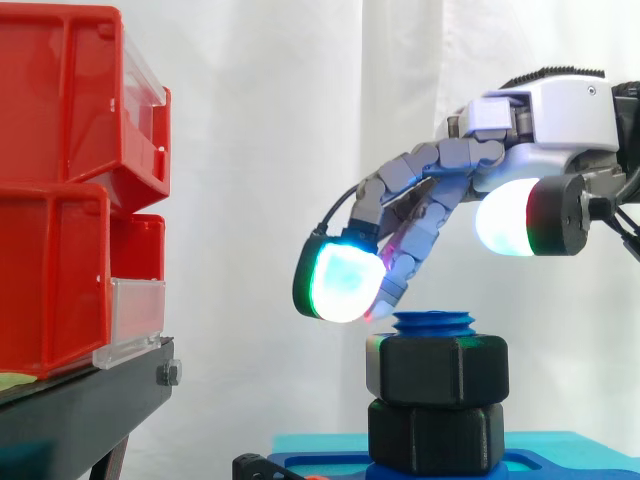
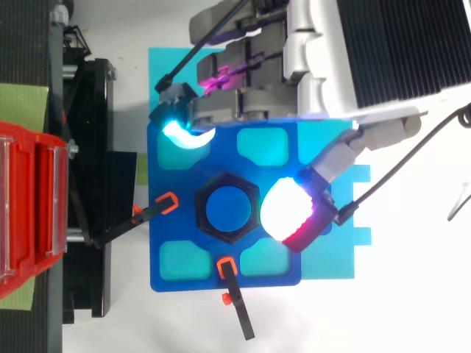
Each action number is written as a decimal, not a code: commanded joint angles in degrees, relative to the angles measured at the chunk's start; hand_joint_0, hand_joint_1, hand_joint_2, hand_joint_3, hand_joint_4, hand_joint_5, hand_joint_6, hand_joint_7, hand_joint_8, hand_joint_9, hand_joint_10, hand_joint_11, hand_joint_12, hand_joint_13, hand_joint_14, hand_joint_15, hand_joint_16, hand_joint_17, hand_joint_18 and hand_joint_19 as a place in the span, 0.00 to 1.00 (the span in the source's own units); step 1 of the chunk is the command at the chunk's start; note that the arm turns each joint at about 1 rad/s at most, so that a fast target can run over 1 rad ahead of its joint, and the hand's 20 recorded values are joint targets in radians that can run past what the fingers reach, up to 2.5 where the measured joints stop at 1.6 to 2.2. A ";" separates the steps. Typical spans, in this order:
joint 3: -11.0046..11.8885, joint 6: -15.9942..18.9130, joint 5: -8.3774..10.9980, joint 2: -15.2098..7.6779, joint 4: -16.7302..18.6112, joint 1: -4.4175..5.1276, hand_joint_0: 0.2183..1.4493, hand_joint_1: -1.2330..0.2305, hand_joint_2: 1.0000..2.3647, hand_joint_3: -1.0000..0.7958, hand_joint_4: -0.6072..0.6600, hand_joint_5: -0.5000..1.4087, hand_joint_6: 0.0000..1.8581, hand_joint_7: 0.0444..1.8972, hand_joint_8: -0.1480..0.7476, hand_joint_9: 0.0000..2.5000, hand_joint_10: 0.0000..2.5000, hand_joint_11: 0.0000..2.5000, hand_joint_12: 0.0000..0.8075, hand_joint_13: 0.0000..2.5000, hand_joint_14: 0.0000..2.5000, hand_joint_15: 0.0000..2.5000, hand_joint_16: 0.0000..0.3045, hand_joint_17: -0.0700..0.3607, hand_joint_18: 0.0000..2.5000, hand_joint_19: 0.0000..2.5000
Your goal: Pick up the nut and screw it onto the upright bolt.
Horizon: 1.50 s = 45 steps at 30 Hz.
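A blue upright bolt (image 1: 433,322) stands on a blue fixture plate (image 2: 199,276). A black hex nut (image 1: 436,368) sits on the bolt just below its top, above a second black hex piece (image 1: 436,437) at the bolt's base. From above, the nut (image 2: 226,190) rings the blue bolt end (image 2: 227,210). My hand (image 1: 560,120) hovers above and to the right, open, its fingers relaxed and holding nothing. One glowing fingertip (image 1: 345,282) hangs just left of the bolt top. The thumb pad (image 2: 288,209) lies right of the nut in the top view.
Red bins (image 1: 60,200) are stacked on a black stand (image 1: 90,400) at the left. Two orange-tipped black clamps (image 2: 165,202) (image 2: 228,268) hold the plate's edges. A cyan sheet (image 2: 331,257) lies under the plate, on a white surface.
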 commanded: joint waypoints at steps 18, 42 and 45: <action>0.05 3.34 3.27 -2.36 2.73 4.04 0.21 0.66 0.00 0.28 0.58 0.19 0.27 0.32 0.37 0.25 0.00 0.00 0.30 0.23 0.00 0.00 0.09 0.30 0.07 0.00; -0.92 2.99 3.80 -2.45 1.33 4.66 0.22 0.66 0.00 0.28 0.61 0.23 0.27 0.63 0.40 0.25 0.00 0.00 0.31 0.24 0.00 0.00 0.08 0.30 0.07 0.00; -0.92 2.64 3.62 -2.45 1.15 4.31 0.22 0.66 0.00 0.28 0.60 0.24 0.27 0.68 0.41 0.26 0.00 0.00 0.30 0.24 0.00 0.00 0.08 0.29 0.08 0.00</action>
